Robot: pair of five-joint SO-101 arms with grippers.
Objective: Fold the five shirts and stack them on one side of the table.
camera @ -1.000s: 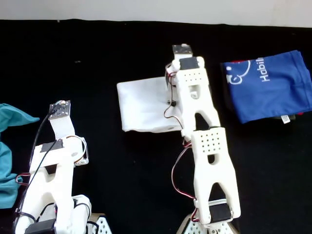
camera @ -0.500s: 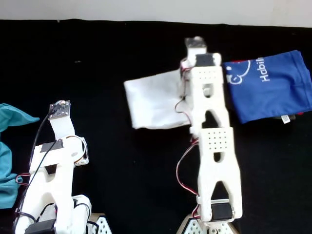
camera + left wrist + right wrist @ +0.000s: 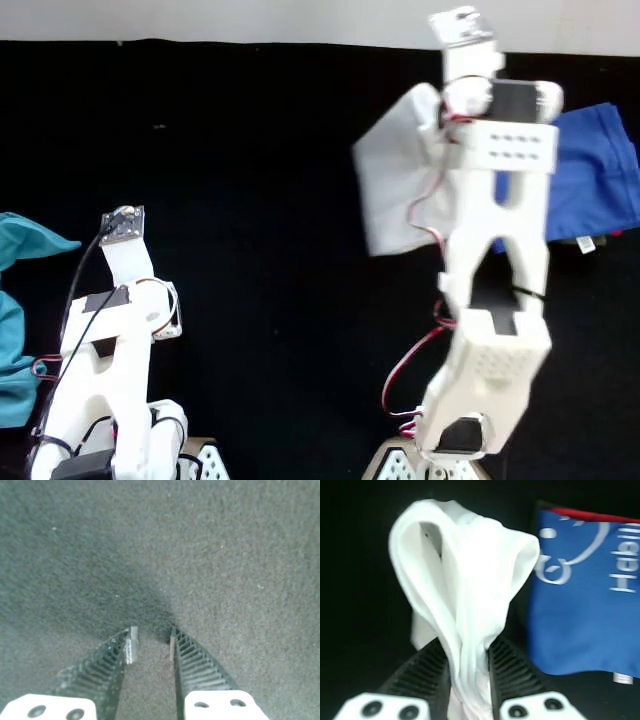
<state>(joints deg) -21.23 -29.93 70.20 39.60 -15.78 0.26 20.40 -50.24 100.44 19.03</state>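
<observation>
My right gripper (image 3: 469,665) is shut on a folded white shirt (image 3: 465,585), which hangs from it above the black table. In the high view the white shirt (image 3: 395,190) is lifted at the back right, beside the right arm (image 3: 495,200). A folded blue shirt (image 3: 600,185) with white print lies on the table at the far right, partly behind the arm; it also appears as the blue shirt (image 3: 585,590) past the white one. A teal shirt (image 3: 15,320) lies crumpled at the left edge. My left gripper (image 3: 151,642) rests slightly open on bare black cloth, holding nothing.
The black cloth table (image 3: 250,130) ends at a pale wall along the back. The left arm (image 3: 110,330) stands folded near the front left. Something red and dark peeks from under the blue shirt.
The right arm has lifted the white shirt off the table and carried it right, toward the blue shirt. The left arm has not moved.
</observation>
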